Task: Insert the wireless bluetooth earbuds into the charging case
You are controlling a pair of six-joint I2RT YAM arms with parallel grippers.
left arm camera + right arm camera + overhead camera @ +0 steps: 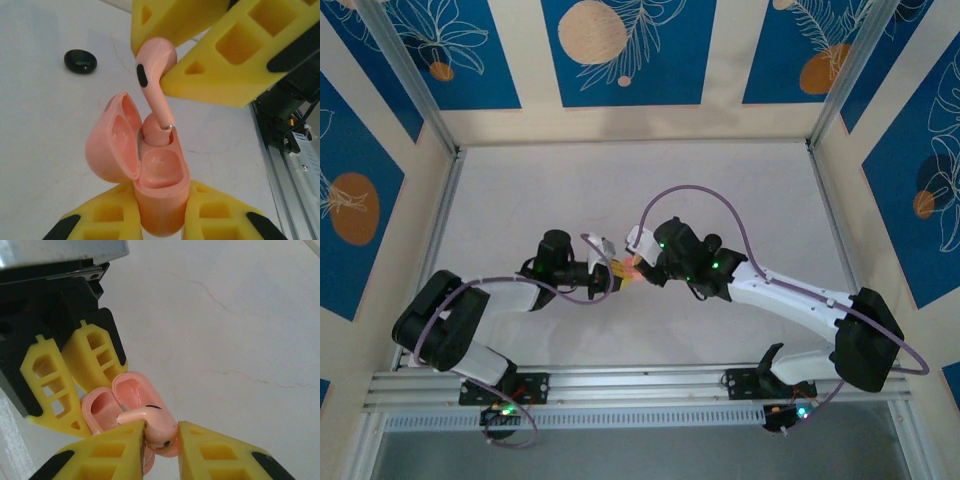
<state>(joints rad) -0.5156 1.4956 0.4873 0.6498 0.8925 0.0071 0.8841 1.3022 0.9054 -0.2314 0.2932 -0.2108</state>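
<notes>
The left arm (510, 292) and right arm (790, 295) are built from white links and black joints; purple cables (692, 192) are looped alongside; yellow latticed fingers (50, 375) are edged black.

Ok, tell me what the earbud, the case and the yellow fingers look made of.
The earbud: smooth pink plastic, semi-gloss, soft highlights; its stem tip looks metallic, a silvery ring. The case: glossy pink plastic, bright reflections inside the wells. The fingers: matte yellow, cut-out lattice, likely printed plastic or a rubbery material.
</notes>
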